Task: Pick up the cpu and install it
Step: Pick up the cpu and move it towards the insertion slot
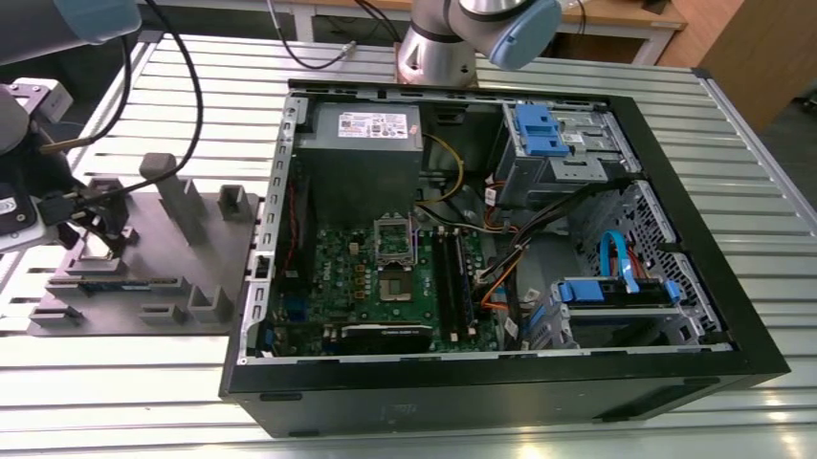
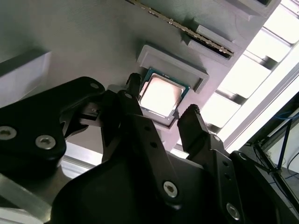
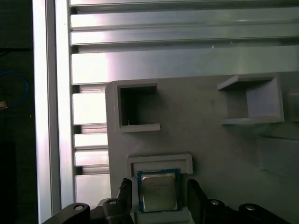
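Here the end effector [image 3: 159, 186] stands open, fingers [image 2: 196, 130] flanking the cpu [image 2: 162, 96]. The cpu lies in a recess of the grey tray [image 3: 205, 149].

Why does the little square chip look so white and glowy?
In the second wrist view, light bounces off the cpu, washing its metal top out, and the table slats glare white too; in the first wrist view the cpu looks duller grey.

No legible print; seemingly a white label [image 1: 370, 123] atop the power supply [image 1: 364, 170].
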{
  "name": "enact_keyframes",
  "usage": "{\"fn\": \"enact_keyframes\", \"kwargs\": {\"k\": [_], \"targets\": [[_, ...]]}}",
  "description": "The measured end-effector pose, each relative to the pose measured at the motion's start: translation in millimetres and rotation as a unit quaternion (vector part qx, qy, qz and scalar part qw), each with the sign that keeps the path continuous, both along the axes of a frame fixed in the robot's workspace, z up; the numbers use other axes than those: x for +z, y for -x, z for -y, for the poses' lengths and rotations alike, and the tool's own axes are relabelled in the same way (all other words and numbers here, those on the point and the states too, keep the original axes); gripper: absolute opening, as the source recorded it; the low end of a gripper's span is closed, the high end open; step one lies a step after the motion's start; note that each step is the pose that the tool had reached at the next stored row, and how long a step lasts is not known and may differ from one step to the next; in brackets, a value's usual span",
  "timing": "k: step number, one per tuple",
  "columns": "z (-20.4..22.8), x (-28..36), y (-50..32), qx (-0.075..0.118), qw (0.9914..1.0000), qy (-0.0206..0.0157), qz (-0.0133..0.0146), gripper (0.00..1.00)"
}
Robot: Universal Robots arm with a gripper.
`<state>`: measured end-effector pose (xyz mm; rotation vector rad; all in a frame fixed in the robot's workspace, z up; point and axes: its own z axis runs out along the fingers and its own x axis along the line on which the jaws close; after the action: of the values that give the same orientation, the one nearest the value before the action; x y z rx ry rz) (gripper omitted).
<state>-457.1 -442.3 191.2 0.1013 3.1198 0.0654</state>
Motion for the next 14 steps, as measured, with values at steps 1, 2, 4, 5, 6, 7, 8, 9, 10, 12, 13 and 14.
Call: {"fn": "enact_keyframes", "kwargs": {"k": [1, 2, 4, 5, 6, 7, 8, 9, 10, 12, 13, 14], "targets": [[0.0, -0.5, -0.4, 0.0, 1.0, 0.0001, -0.0001, 0.6], [0.0, -1.0, -1.1, 0.0, 1.0, 0.0001, -0.0001, 0.6], [0.0, -1.6, -2.4, 0.0, 1.0, 0.0001, -0.0001, 0.6], [0.0, -1.9, -2.7, 0.0, 1.0, 0.0, -0.0001, 0.6], [0.0, -1.9, -2.7, 0.0, 1.0, 0.0002, -0.0003, 0.6], [0.0, -2.1, -2.7, 0.0, 1.0, 0.0003, -0.0003, 0.6], [0.1, -2.6, -2.7, 0.001, 1.0, 0.0003, -0.0002, 0.6], [0.3, -3.2, -2.7, 0.001, 1.0, 0.0003, -0.0002, 0.6], [0.4, -3.7, -2.7, 0.002, 1.0, 0.0004, -0.0002, 0.6], [0.4, -4.9, -2.8, 0.003, 0.99999, 0.0003, -0.0001, 0.6], [0.5, -5.6, -2.8, 0.004, 0.99999, 0.0003, -0.0001, 0.6], [0.5, -6.1, -2.7, 0.005, 0.99999, 0.0004, -0.0002, 0.6]]}}
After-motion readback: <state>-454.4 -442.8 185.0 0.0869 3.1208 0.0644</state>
